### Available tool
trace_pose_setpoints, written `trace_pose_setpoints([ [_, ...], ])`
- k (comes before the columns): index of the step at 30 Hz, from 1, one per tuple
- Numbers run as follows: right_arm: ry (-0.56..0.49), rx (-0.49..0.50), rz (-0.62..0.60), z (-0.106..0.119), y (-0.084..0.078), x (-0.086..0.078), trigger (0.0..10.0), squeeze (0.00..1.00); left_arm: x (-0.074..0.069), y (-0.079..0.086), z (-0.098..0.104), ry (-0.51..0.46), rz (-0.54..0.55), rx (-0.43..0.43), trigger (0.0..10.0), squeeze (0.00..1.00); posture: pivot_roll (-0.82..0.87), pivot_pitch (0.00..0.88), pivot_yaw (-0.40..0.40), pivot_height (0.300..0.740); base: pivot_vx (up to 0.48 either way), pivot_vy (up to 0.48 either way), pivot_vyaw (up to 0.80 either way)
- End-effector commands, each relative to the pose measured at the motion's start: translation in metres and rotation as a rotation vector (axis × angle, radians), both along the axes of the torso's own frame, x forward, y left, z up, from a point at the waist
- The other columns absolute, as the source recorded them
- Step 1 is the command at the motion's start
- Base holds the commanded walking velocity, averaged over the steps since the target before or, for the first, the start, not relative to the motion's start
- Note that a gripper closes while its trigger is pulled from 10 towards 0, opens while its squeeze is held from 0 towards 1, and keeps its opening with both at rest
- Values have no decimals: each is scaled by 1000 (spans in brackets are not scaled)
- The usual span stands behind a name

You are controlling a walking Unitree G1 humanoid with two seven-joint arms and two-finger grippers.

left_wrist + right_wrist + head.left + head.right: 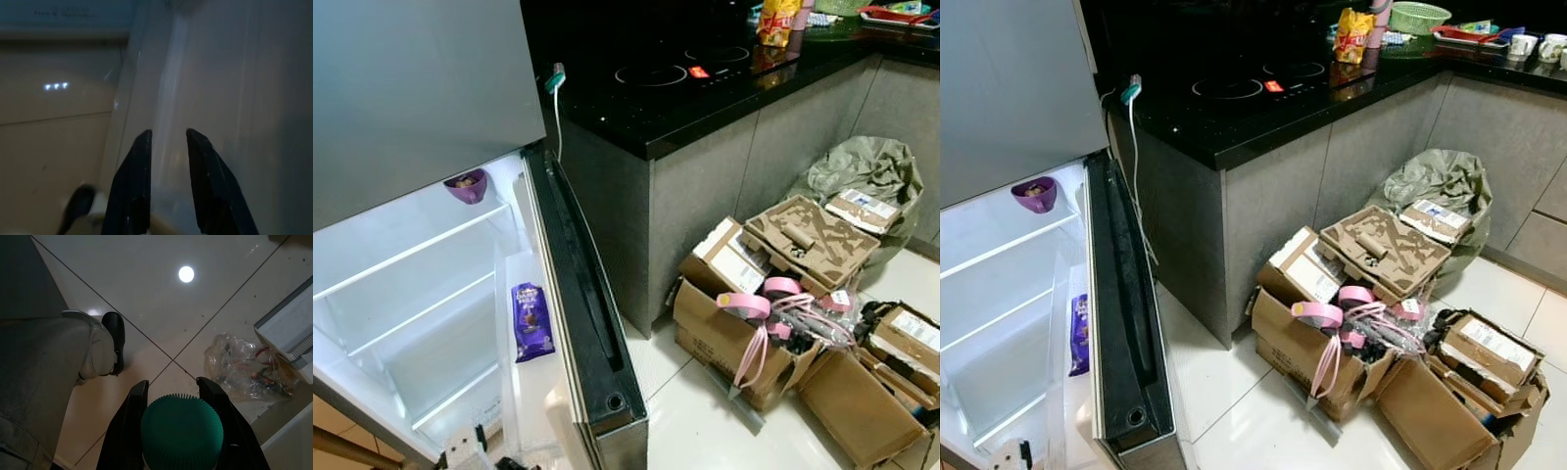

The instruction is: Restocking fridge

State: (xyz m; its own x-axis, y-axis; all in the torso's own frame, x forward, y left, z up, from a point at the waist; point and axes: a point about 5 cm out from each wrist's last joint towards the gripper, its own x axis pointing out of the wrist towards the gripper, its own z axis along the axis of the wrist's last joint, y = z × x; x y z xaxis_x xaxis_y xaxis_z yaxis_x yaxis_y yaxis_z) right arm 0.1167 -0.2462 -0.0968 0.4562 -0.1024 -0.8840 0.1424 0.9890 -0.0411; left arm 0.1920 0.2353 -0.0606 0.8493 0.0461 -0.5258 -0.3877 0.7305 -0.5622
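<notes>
A kitchen with pale glossy floor tiles point(1234, 411) and a black countertop point(1263, 108) carrying an induction hob; beside the counter stands an open fridge point(411, 294) with bare white shelves. On the upper shelf sits a small purple bowl point(467, 185), and the door rack holds a purple packet point(532, 320). The right gripper point(181, 387) hangs low over the tiles, its fingers clamped on a container with a ribbed green lid point(182, 431) — the item to be stocked. The left gripper point(168, 139) points along a pale, dim surface, fingers slightly parted and holding nothing. Risks, as judged: the container is gripped near its lid and could slip or twist loose when lifted to shelf height. The open door's dark edge point(582, 313) projects into the path, and cardboard boxes point(1332, 333) trailing pink tape crowd the floor to the right — clearance for stepping is narrow.
</notes>
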Motion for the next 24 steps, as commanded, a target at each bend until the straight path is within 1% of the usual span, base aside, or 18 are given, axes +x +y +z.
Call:
trace_pose_setpoints([
  [1,19,7,3,-2,1,-5,10000,0,1,14,6,-35,51,15,10000,0,-77,76,23,740,0,0,0],
  [2,20,6,5,-2,1,-5,10000,0,5,23,11,-86,107,-5,10000,0,-77,76,23,740,0,0,0],
  [3,20,6,5,-2,1,-5,10000,0,5,23,11,-86,107,-5,10000,0,-77,76,23,740,0,0,0],
  [4,22,5,7,-2,1,-5,10000,0,6,34,17,-132,171,-16,10000,0,-78,77,24,740,0,0,0],
  [6,22,5,7,-2,1,-5,10000,0,6,34,17,-132,171,-16,10000,0,-78,77,24,740,0,0,0],
  [7,22,6,9,-2,1,-5,10000,0,4,49,23,-181,261,-41,10000,0,-78,76,24,740,0,0,0],
  [9,22,6,9,-2,1,-5,10000,0,4,49,23,-181,261,-41,10000,0,-78,76,24,740,0,0,0],
  [10,23,6,10,-2,1,-5,10000,0,3,60,27,-236,321,-82,10000,0,-78,76,24,740,0,0,0],
  [11,23,6,10,-2,1,-5,10000,0,3,60,27,-236,321,-82,10000,0,-78,76,24,740,0,0,0],
  [12,25,6,11,-2,1,-5,10000,0,8,62,36,-366,295,-188,10000,0,-74,79,24,740,0,0,0],
  [13,25,6,11,-2,1,-5,10000,0,8,62,36,-366,295,-188,10000,0,-74,79,24,740,0,0,0],
  [14,27,5,12,-2,1,-6,10000,0,18,50,42,-467,195,-277,10000,0,-74,79,24,740,0,0,0],
  [15,28,6,13,-2,1,-5,10000,0,22,43,45,-497,146,-312,10000,0,-71,78,21,740,0,0,0],
  [16,28,6,14,-2,1,-5,10000,0,24,40,46,-511,120,-330,10000,0,-71,78,21,740,0,0,0],
  [17,28,6,14,-2,1,-5,10000,0,24,40,46,-511,120,-330,10000,0,-71,78,21,740,0,0,0],
  [19,27,6,15,-2,1,-5,10000,0,29,30,48,-545,50,-376,10000,0,-72,77,21,740,0,0,0],
  [21,26,6,15,-2,2,-5,10000,0,32,23,50,-574,1,-410,10000,0,-75,77,20,740,0,0,0],
  [24,24,6,14,-2,2,-4,10000,0,35,17,53,-612,-42,-450,10000,0,-75,77,20,740,0,0,0],
])
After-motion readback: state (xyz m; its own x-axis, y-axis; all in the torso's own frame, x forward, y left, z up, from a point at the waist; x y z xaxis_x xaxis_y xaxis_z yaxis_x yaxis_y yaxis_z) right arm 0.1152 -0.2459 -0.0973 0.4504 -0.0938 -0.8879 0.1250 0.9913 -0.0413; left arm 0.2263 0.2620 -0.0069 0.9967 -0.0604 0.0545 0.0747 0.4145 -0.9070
